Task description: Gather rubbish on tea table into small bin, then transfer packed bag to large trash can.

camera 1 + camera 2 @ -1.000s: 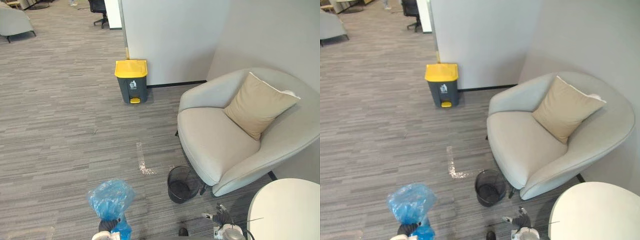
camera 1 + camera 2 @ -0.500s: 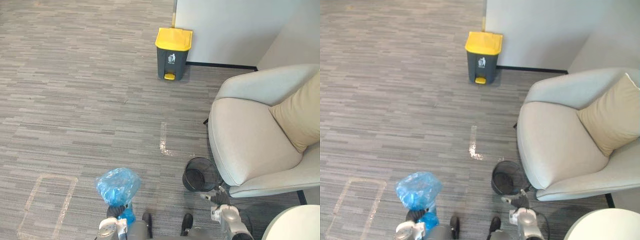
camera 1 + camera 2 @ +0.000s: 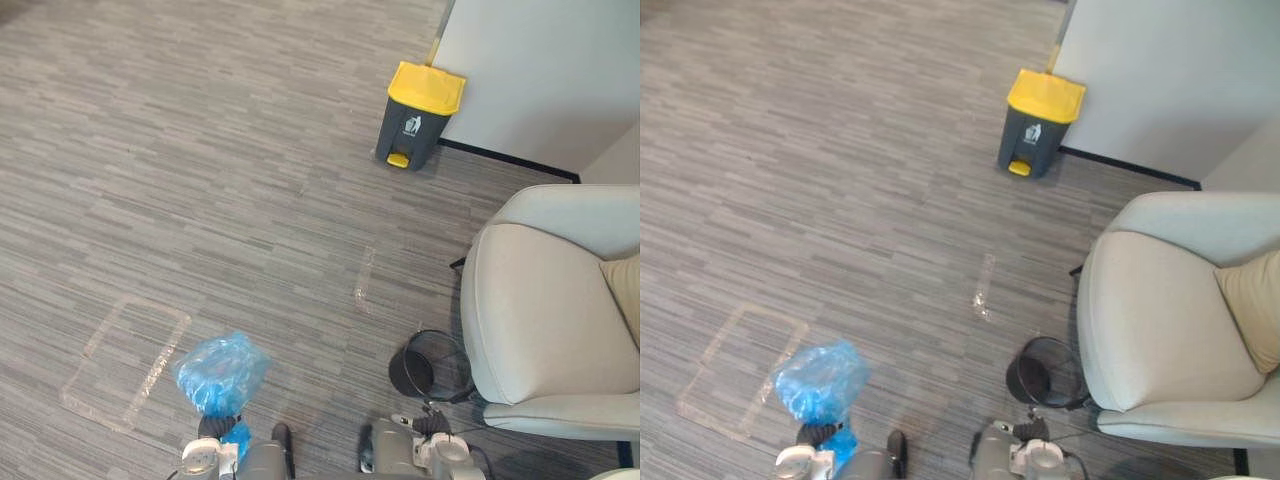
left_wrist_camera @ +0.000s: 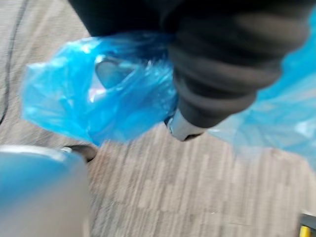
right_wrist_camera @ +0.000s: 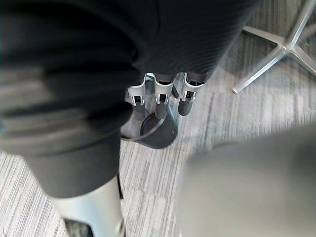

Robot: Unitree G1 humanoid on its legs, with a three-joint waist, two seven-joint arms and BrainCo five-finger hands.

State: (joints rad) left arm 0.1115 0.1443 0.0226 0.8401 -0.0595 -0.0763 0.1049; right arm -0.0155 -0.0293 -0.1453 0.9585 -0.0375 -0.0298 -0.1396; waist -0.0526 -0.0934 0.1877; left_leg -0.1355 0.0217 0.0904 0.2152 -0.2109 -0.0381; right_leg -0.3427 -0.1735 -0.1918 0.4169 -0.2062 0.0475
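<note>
The left robot hand (image 3: pixel 213 430) is closed round the gathered neck of a crumpled translucent blue plastic rubbish bag (image 3: pixel 220 372), which bulges above it, clear of the grey striped carpet (image 3: pixel 200 200). In the left wrist view the dark cover hides most of the fingers, and what the bag contains cannot be made out. The right robot hand (image 5: pixel 159 101) hangs with straight fingers, holding nothing, near the small black wire-mesh bin (image 3: pixel 420 370) — its inside is too dark to read. That bin stands just beside a light grey armchair (image 3: pixel 540 320), which is cut off at the edge. Well apart, against the white wall (image 3: pixel 540 70), stands the large dark grey pedal trash can (image 3: pixel 418 118) — yellow lid down.
</note>
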